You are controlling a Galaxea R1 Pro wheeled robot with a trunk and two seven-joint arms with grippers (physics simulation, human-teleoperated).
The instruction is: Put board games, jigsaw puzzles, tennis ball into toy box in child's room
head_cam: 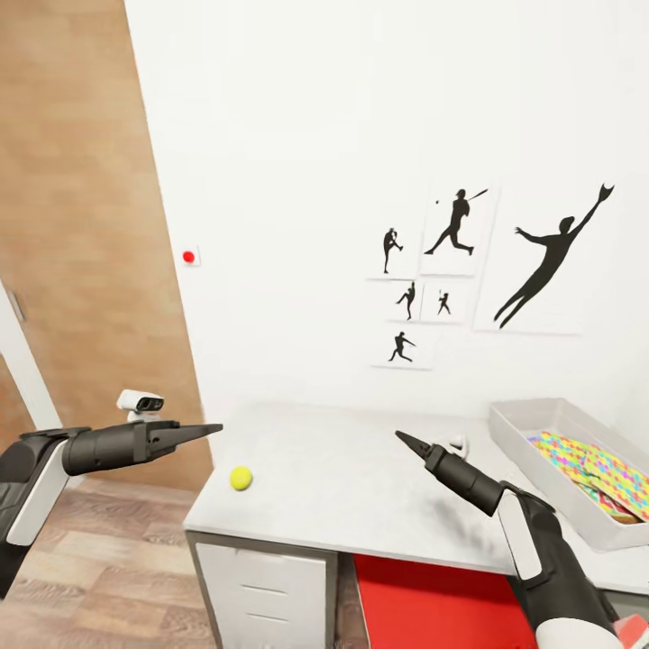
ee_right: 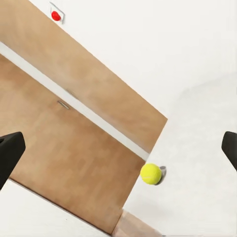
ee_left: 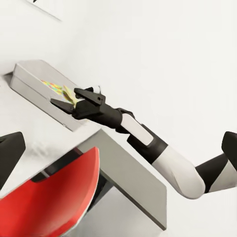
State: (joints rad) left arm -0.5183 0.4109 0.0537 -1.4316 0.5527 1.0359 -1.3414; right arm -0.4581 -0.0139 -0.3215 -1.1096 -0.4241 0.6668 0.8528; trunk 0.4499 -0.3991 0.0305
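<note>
The yellow tennis ball (head_cam: pixel 241 478) (ee_right: pixel 150 174) lies near the left end of the pale grey table (head_cam: pixel 361 487). At the table's right end stands the toy box (head_cam: pixel 552 416) (ee_left: pixel 29 81). Inside it lie the multicoloured jigsaw puzzles (head_cam: pixel 590 464) (ee_left: pixel 54 88), with a red-orange edge (head_cam: pixel 624 510) beneath them that I cannot identify. My left gripper (head_cam: pixel 212 430) hovers open, above and left of the ball. My right gripper (head_cam: pixel 404 439) (ee_left: pixel 66 98) is open over the table's middle, pointing toward the ball. The bed is out of view.
A red chair (head_cam: pixel 433 604) (ee_left: pixel 54 197) is tucked under the table beside a white drawer cabinet (head_cam: pixel 261 586). A wooden door (head_cam: pixel 72 225) and plank floor (head_cam: pixel 117 559) lie to the left. Baseball-player prints (head_cam: pixel 460 234) hang on the white wall behind the table.
</note>
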